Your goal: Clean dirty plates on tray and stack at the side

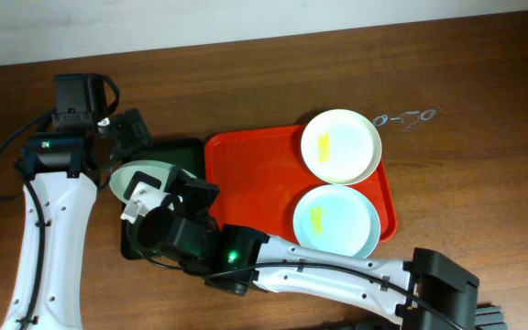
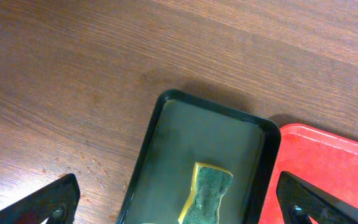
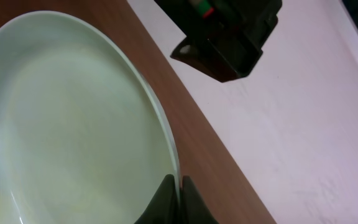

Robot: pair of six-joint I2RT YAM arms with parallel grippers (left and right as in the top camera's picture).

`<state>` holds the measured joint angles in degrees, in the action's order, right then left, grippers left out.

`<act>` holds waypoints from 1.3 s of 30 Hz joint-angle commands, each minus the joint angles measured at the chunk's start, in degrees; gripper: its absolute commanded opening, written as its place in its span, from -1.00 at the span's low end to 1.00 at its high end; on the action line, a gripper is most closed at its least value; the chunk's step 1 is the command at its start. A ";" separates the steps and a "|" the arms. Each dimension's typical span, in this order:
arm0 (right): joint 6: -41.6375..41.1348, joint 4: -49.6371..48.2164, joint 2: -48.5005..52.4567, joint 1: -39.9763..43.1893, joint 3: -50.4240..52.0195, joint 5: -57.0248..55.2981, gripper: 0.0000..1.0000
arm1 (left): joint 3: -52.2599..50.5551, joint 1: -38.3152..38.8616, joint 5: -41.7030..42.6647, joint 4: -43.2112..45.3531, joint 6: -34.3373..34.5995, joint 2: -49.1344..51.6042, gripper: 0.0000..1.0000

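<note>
- On the right half of the red tray (image 1: 246,174) I see two of the plates, one behind the other. The cream-white plate (image 1: 340,145) is at the far corner and the mint-blue plate (image 1: 335,220) is at the near one, their rims just about meeting.
- Both carry a yellow smear near the middle.
- The left half of the red tray is bare red plastic.
- My right gripper (image 3: 180,186) reaches across from the near right side. Its fingers are pinched together on the rim of the pale mint plate (image 3: 73,124).
- In the right wrist view that plate sits tilted, its hollow side facing the camera, with the wooden table (image 1: 246,73) behind it.
- From overhead, the pale mint plate lies over the left part of the dark green tray (image 2: 148,143), just left of the red tray. I cannot tell whether it touches the green tray or hangs above it.
- A yellow-and-green sponge (image 2: 207,193) lies inside the dark green tray, towards its near end in the left wrist view.
- My left gripper (image 2: 178,186) hovers above the green tray's far end with its fingers spread wide apart. Nothing is between them but the tray floor below.
- The two trays sit side by side, their long edges close together.
</note>
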<state>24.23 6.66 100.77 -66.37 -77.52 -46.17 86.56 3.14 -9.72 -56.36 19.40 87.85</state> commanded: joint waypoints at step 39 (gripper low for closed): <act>-52.24 20.96 -3.34 35.28 -1.25 64.26 -0.92 | 0.15 -0.31 -0.61 -0.11 0.72 0.31 0.98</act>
<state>-26.61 26.76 100.68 -35.57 -77.78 5.45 86.56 3.14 -9.72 -56.38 19.40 87.85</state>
